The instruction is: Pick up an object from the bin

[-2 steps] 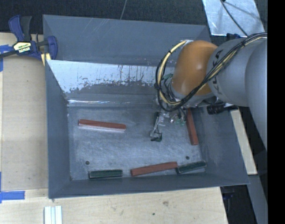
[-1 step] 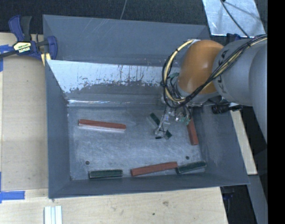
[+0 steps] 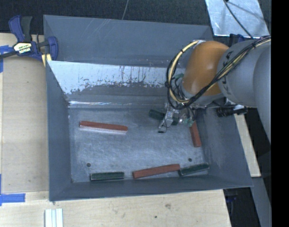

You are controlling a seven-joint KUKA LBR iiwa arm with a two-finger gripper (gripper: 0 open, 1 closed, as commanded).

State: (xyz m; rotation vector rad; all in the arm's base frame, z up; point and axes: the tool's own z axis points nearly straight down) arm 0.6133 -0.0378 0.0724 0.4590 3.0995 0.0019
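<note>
My gripper point(image 3: 163, 125) hangs low over the bin floor at the back right, under the orange cover. A short reddish-brown bar point(image 3: 196, 135) lies just to its right, along the right wall. A small dark piece point(image 3: 156, 113) lies on the floor just behind and to the left of the gripper. I see nothing between the fingers.
A long reddish-brown bar point(image 3: 103, 126) lies at the left middle. Along the front wall lie a dark green bar point(image 3: 107, 176), another reddish-brown bar point(image 3: 156, 171) and a second dark green bar point(image 3: 194, 170). The arm fills the right rear corner.
</note>
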